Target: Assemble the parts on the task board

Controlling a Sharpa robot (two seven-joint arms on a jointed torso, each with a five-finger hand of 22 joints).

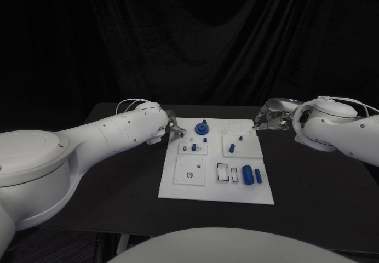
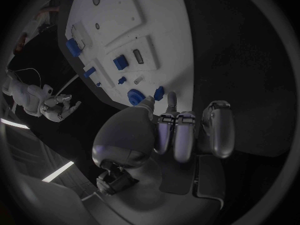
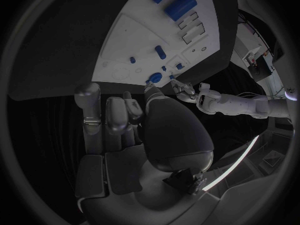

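Note:
The white task board [image 1: 207, 185] lies mid-table, also seen in the left wrist view [image 2: 119, 15] and the right wrist view [image 3: 144, 35]. On it are a blue gear-like part [image 1: 202, 129] at the far edge, small blue pegs [image 1: 232, 147], and two blue cylinders [image 1: 247, 174] near the front right. My left hand [image 1: 173, 129] hovers at the board's far left corner and is empty, with a small blue part [image 2: 159, 92] near its fingertips, right beside the gear-like part [image 2: 134, 97]. My right hand [image 1: 271, 120] hangs off the board's far right corner, fingers [image 3: 115, 114] apart and holding nothing.
The black table [image 1: 316, 181] extends well past the board on both sides and toward the front. White slotted holders [image 1: 223, 172] stand on the board beside the cylinders. A square plate with a small hole [image 1: 190, 170] sits on the board's front left.

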